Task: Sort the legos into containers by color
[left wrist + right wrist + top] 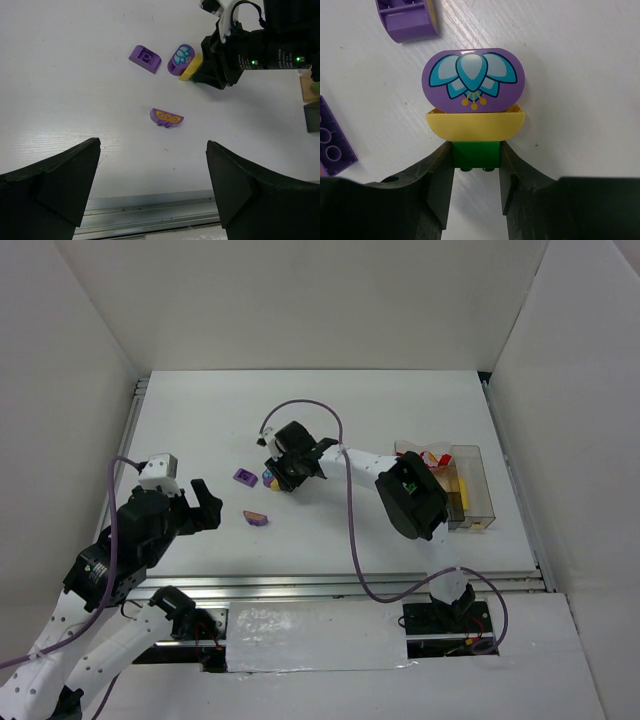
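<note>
The right gripper (476, 167) is pinched on a green brick (474, 153), one finger pressed against each side, with the brick resting on the table (400, 410). A yellow half-round brick (475, 125) sits against the far end of the green one, and a purple brick printed with a blue lotus (473, 82) touches the yellow one beyond that, so the three form a short row running out from the fingers. The overhead view puts this group left of the table's middle, under the right gripper (290, 465), which reaches there from the right side.

Just beside the lotus brick, but apart from it, lies a purple brick with a stud on top (145, 58). Nearer the left arm, a purple half-round brick with an orange butterfly print (167, 118) lies alone.

The left gripper (152, 190) hangs above the table near its left front edge. Its two black fingers (50, 185) are spread wide and hold nothing.

The containers (470, 490) stand at the right side of the table, well apart from the loose bricks and partly hidden by the right arm. Red and yellow pieces show through the clear walls; I cannot tell which compartment holds which.
</note>
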